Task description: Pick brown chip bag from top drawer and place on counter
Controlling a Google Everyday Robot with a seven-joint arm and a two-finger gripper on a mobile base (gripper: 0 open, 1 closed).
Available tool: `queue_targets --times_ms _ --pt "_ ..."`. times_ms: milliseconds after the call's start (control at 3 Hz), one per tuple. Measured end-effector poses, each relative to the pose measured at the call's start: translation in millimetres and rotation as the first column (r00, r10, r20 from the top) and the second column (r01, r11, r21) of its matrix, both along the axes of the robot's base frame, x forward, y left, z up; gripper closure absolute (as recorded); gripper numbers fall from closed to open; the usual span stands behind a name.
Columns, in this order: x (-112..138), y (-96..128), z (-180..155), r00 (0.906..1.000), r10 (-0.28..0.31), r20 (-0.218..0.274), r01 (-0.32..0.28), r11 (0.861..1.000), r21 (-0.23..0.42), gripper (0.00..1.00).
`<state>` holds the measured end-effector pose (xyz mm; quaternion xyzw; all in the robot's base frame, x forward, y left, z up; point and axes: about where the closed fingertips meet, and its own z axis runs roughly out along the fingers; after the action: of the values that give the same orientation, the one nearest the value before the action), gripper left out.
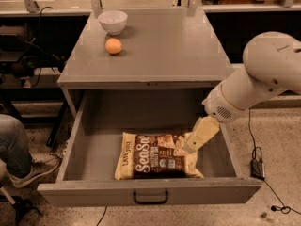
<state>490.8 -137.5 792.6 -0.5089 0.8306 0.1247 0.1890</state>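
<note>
Tool (191,146) above brown chip bag (153,158) lying in top drawer (150,192).

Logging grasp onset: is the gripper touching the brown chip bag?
Cannot tell. In the camera view the gripper overlaps the brown chip bag at its far right corner; height above it unclear.
</note>
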Motion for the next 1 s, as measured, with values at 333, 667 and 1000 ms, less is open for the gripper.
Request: queue_targets --times_ms 333,667,1000 --pt "3 1 0 0.9999 -0.008 0.008 0.008 1.000 0.003 0.00" --pt "8 16 -16 0.9996 0.026 0.011 -0.026 1.000 -0.007 0.00" --pt "17 35 -34 0.9978 0.062 0.021 -0.062 0.998 -0.016 0.00"
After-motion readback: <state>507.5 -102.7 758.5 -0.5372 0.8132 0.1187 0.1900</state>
